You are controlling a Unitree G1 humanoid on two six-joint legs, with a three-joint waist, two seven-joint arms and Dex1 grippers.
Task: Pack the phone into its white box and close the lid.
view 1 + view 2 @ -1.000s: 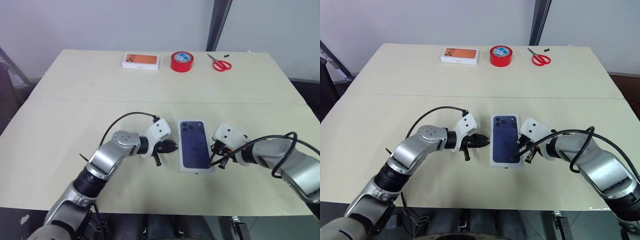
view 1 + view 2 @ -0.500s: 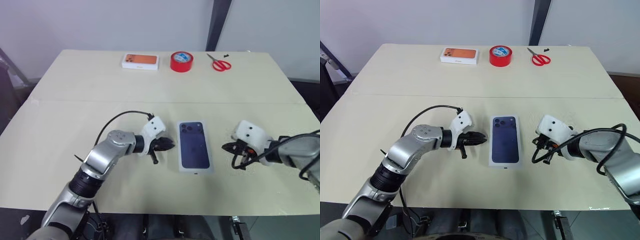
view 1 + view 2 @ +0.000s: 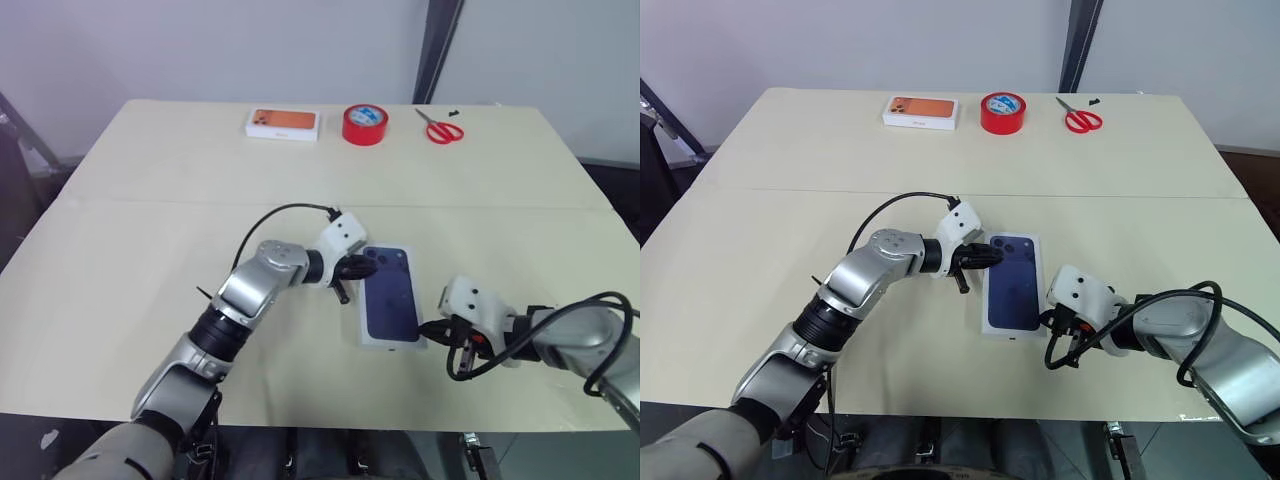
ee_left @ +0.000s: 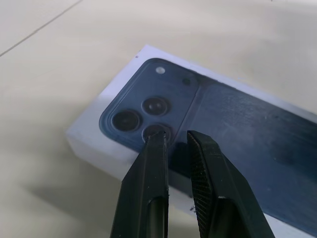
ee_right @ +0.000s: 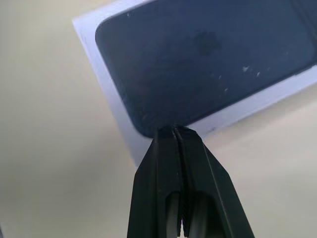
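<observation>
Lid [image 3: 389, 307] with its printed dark blue phone is sitting closed on the white box, lying flat near the table's [image 3: 150, 230] front edge, long axis running away from the robot, printed camera cluster at the far end. Left gripper [image 4: 176, 136] is hovering over that camera corner, fingers slightly parted and grasping nothing. Right gripper [image 5: 174, 130] is resting at the near right corner, fingers clenched together. Orange-pictured box [image 3: 282, 123], red tape roll [image 3: 364, 124] and scissors [image 3: 441, 126] are lying along the beige table's far edge, before a pale wall
</observation>
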